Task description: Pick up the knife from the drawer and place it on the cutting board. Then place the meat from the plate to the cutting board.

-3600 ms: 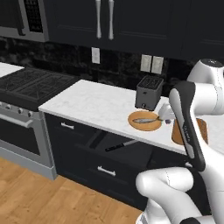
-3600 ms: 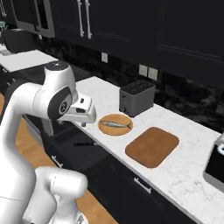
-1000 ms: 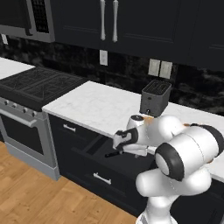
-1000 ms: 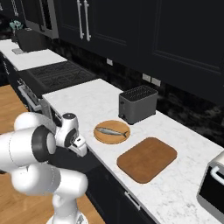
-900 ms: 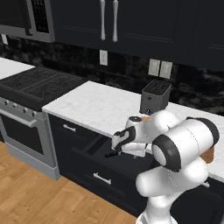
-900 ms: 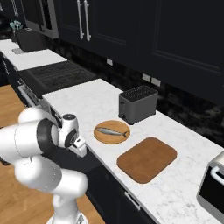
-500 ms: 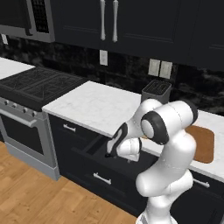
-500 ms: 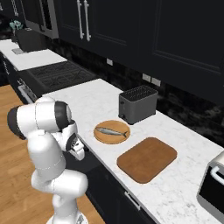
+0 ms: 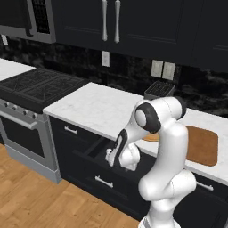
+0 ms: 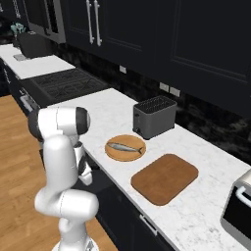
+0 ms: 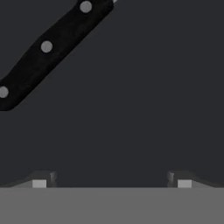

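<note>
I see the drawer [image 9: 100,153] pulled out under the marble counter [image 10: 196,196], my arm bent down into it. From the right, the cutting board [image 10: 164,178] lies bare beside the plate [image 10: 125,147] with the fish [image 10: 125,146], toaster [image 10: 154,116] behind. Hand view: knife [image 11: 50,48] on the drawer floor, fingers [image 11: 39,180] spread wide, holding nothing.

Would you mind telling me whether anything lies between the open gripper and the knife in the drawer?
Nothing visible does. In the hand view the gripper is open over bare drawer floor, and the knife handle lies off toward the upper left, untouched.
</note>
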Tool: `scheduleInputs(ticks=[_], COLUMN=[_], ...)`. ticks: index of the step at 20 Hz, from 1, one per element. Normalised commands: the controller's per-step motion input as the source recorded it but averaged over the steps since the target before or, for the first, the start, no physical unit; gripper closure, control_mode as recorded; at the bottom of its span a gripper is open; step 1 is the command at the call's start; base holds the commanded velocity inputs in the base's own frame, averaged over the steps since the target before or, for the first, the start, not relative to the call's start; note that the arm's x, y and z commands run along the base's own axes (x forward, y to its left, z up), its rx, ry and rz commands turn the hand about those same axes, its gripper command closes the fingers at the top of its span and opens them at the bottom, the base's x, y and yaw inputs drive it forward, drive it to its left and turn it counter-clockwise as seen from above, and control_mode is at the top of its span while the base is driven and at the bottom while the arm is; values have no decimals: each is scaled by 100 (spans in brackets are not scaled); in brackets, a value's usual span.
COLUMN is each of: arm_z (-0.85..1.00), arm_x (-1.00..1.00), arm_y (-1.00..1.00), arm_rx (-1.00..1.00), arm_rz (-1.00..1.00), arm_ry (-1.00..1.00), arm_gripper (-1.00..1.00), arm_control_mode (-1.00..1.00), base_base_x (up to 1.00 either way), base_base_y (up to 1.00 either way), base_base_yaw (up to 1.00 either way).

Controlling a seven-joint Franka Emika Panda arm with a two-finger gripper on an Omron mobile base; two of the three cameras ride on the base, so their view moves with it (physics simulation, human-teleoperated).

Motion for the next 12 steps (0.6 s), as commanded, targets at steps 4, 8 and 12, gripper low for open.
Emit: scheduleInputs(ticks=[4,8,12], arm_z=[-9,-9,-4], arm_x=[0,-1,-16], arm_y=[17,24,30], arm_rx=[0,0,0], arm_rz=[0,0,0], arm_ry=[0,1,0], arm_gripper=[-100,-100,-100], arm_control_mode=[-100,-100,-100], base_base_x=[0,0,0], base_base_y=[0,0,0], base_base_yaw=[0,0,0])
